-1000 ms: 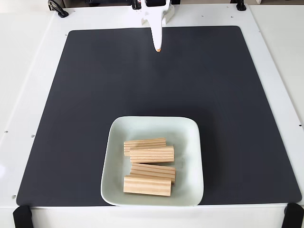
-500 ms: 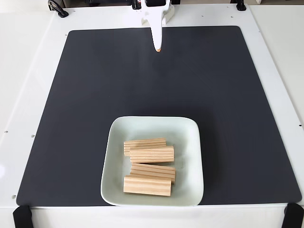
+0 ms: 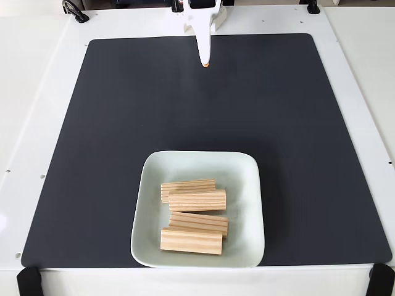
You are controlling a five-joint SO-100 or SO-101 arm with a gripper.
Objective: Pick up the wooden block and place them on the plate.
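In the fixed view, several light wooden blocks (image 3: 196,201) lie side by side inside the pale mint square plate (image 3: 152,172), which sits near the front edge of the dark mat. One block (image 3: 191,241) lies nearest the front rim. My white gripper (image 3: 205,60) hangs at the far edge of the mat, well away from the plate. Its fingers are pressed together into a single point, shut, with nothing held.
A large dark mat (image 3: 123,117) covers most of the white table (image 3: 37,74). Black clamps (image 3: 28,281) sit at the front corners, and a black cable loop (image 3: 73,10) lies at the back left.
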